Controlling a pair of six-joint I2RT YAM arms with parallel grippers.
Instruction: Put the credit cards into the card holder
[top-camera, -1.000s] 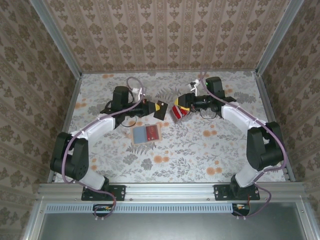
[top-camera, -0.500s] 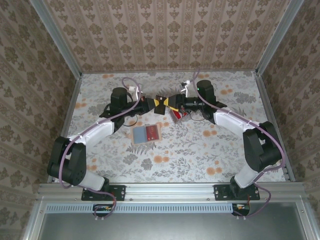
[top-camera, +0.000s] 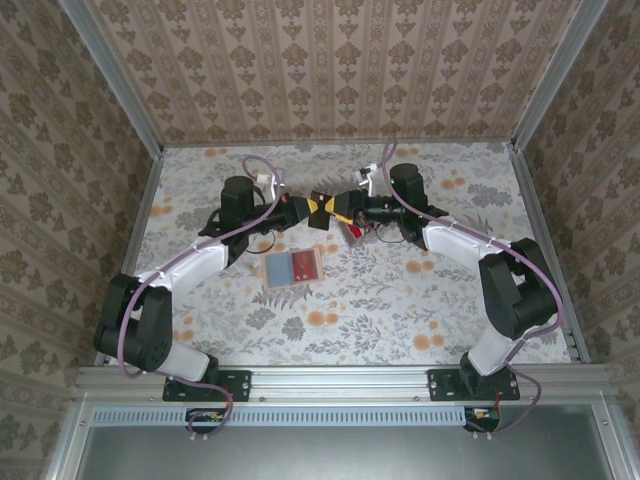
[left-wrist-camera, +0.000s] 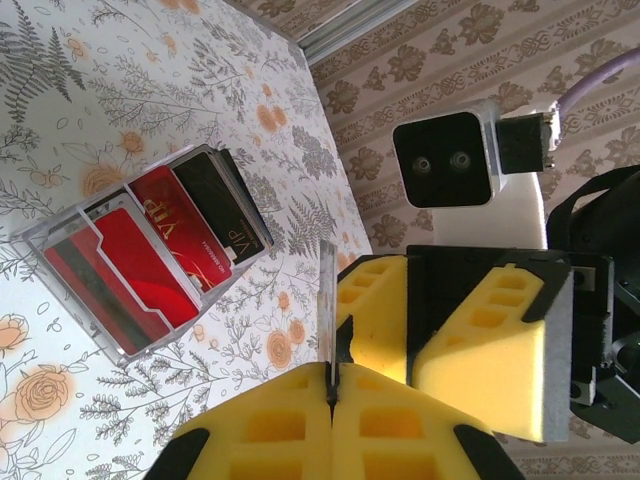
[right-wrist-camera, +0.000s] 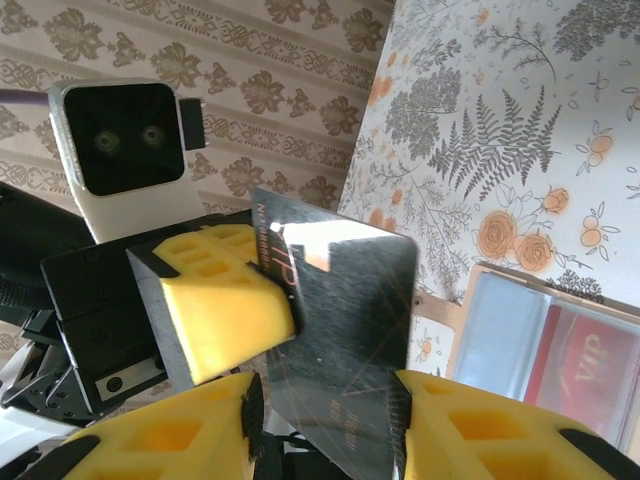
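My left gripper (top-camera: 316, 207) is shut on a black credit card (right-wrist-camera: 340, 320), which is edge-on (left-wrist-camera: 329, 305) in the left wrist view above my yellow fingers (left-wrist-camera: 260, 430). My right gripper (top-camera: 342, 208) meets it mid-air, open. The card's lower part sits in the gap between the right fingers (right-wrist-camera: 470, 430); I cannot tell whether they touch it. The tan card holder (top-camera: 292, 267) lies open on the table nearer the arms, with a red card in one pocket and an empty clear pocket (right-wrist-camera: 500, 335). More red cards and one black card stand in a clear rack (left-wrist-camera: 150, 260).
The clear rack (top-camera: 357, 231) sits on the floral tabletop just below the two grippers. Patterned walls and metal rails enclose the table on the left, right and far sides. The right gripper's yellow fingers (left-wrist-camera: 480, 350) are close beside my left fingers.
The right gripper has closed in on the left one at the table's middle. The right gripper left the rack and came up to the black card, which the left gripper held nearly still.
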